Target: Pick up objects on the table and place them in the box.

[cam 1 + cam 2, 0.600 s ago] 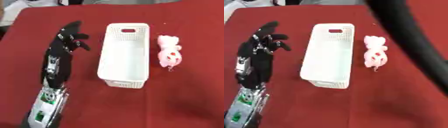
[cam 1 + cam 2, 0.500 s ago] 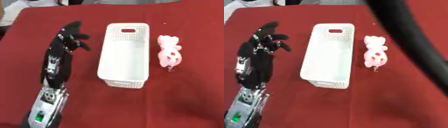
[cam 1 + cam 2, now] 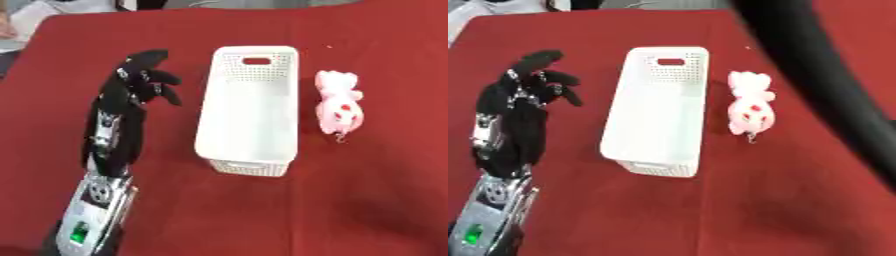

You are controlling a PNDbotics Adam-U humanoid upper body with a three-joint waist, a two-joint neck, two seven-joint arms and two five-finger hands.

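Note:
A white perforated box (image 3: 251, 107) lies lengthwise in the middle of the red table, with nothing inside it. A small pink plush toy (image 3: 339, 106) with red spots lies on the cloth just right of the box. My left hand (image 3: 137, 85) hovers left of the box, black, with relaxed spread fingers holding nothing. A dark arm (image 3: 824, 75) crosses the right side of the right eye view from the top to the right edge; its hand is out of sight.
The red tablecloth (image 3: 350, 200) covers the whole table. Pale objects (image 3: 35, 12) lie beyond the far left corner. Bare cloth lies in front of the box and to the far right.

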